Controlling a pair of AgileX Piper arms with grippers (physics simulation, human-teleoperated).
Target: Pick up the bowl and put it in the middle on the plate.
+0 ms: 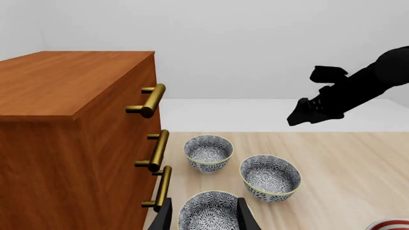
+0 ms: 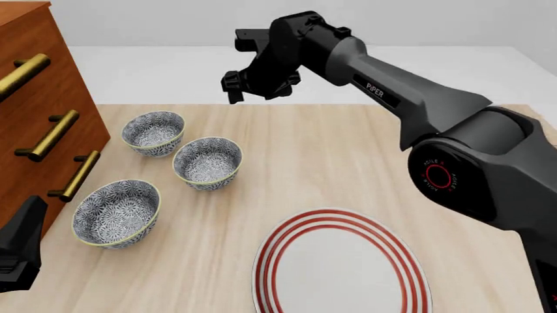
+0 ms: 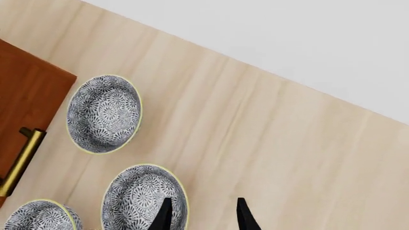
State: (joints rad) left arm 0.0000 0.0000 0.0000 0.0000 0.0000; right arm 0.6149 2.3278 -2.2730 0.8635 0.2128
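Three bowls beside the drawers, plate near right; both grippers empty.
Left gripper [image 1: 204, 215] hovers open, fingers short of the nearest bowl [image 2: 116, 212], gripping nothing; middle bowl [image 2: 207, 162] and far bowl [image 2: 153, 132] sit apart on the table [image 2: 348, 163]; plate [image 2: 341, 264] bare; right gripper [image 3: 201, 215] high above, jaws parted, empty.

blue-grey floral bowl [image 2: 117, 213], white red-ringed plate [image 2: 341, 267], brown brass-handled cabinet [image 1: 70, 124]
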